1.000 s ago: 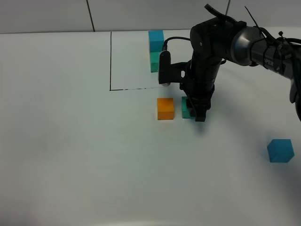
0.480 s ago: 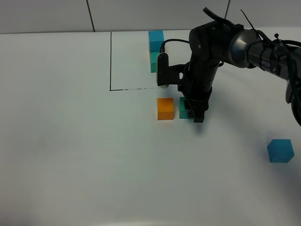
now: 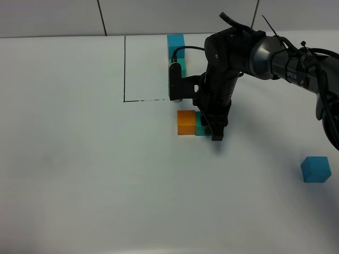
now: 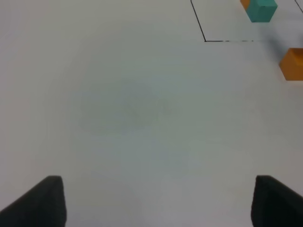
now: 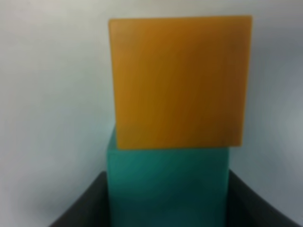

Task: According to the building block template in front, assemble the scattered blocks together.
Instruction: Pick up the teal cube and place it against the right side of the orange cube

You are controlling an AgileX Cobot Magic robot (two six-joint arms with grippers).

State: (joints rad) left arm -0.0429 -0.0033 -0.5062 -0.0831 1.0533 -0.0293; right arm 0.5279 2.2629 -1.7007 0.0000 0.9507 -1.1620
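Observation:
My right gripper (image 3: 208, 128) is shut on the teal-green cube (image 3: 199, 127), low on the table. The cube's side touches the orange cube (image 3: 186, 121). In the right wrist view the teal-green cube (image 5: 168, 182) sits between my dark fingers (image 5: 78, 210) and presses against the orange cube (image 5: 180, 80). The loose blue cube (image 3: 316, 170) lies far right. The template's blue cube (image 3: 176, 43) and teal cube (image 3: 175, 67) stand inside the black outline (image 3: 124, 69), partly behind my arm. My left gripper (image 4: 154, 203) is open and empty over bare table.
The outline's dashed front line (image 3: 151, 100) runs just behind the orange cube. In the left wrist view the orange cube (image 4: 292, 64), the outline corner (image 4: 205, 40) and the template's teal cube (image 4: 260, 10) show far off. A white tiled wall (image 3: 159, 16) bounds the table's back.
My right gripper has slid left with the teal-green cube, closing the gap until it touches the orange cube. The blue cube and the template have not moved.

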